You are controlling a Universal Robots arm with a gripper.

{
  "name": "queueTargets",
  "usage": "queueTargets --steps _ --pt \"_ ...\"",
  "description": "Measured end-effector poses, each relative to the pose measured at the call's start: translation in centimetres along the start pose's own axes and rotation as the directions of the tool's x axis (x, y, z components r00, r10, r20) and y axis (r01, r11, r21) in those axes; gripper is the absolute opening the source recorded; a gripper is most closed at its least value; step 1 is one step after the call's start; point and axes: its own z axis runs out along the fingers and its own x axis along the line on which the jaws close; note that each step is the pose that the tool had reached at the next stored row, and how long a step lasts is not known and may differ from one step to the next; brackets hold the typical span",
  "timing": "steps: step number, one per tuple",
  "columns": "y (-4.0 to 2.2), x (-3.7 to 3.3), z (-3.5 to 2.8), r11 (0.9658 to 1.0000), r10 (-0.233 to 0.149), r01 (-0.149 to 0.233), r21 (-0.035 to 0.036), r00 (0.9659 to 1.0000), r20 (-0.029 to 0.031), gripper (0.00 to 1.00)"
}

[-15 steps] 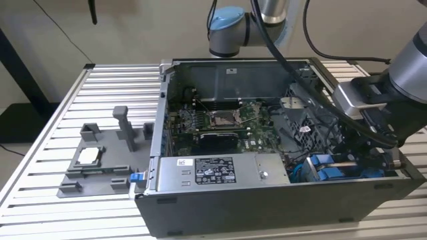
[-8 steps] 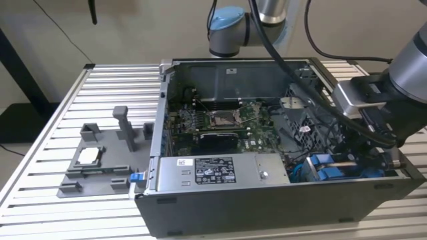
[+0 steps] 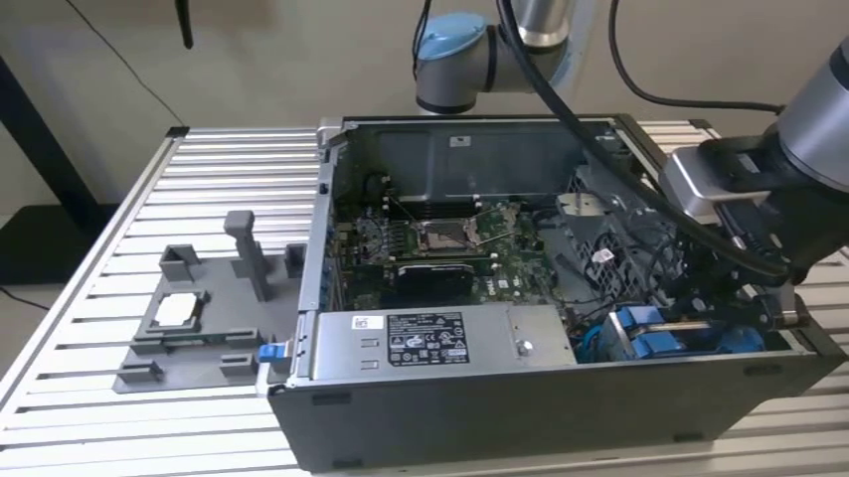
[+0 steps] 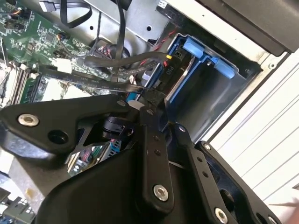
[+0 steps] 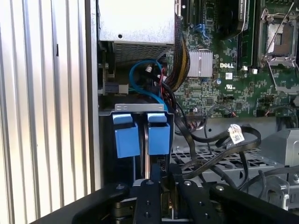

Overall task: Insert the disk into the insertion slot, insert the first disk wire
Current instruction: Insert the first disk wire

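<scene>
Reaching into the open dark grey computer case (image 3: 531, 417), the black gripper (image 5: 164, 184) sits by the dark metal insertion slot with bright blue clips (image 5: 140, 135). Its jaws look nearly closed, on what I cannot tell. Black wires (image 5: 210, 140) tangle at the slot's 3 o'clock, a silver power box (image 5: 138, 21) at 12 o'clock.

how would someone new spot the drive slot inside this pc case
Start at the open computer case on the slatted table. Follow its front edge past the silver power-supply box toward the exterior view's right. The insertion slot is there: the one bay with bright blue clips.

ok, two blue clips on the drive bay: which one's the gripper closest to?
The blue clip on the motherboard side: the gripper lines up with it. The other clip, by the case wall, sits off to one side.
</scene>
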Motion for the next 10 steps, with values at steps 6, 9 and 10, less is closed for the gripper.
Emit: queueTargets --steps 6,9,10 --pt "0.13 0.01 0.05 1.0 0.009 -0.009 0.0039 0.9999 0.0116 0.16" --pt "0.14 0.04 0.23 0.9999 0.008 -0.008 0.0086 0.9999 0.0143 0.16" --pt "0.13 0.06 0.32 0.9999 0.008 -0.008 0.0114 0.9999 0.0144 0.16"
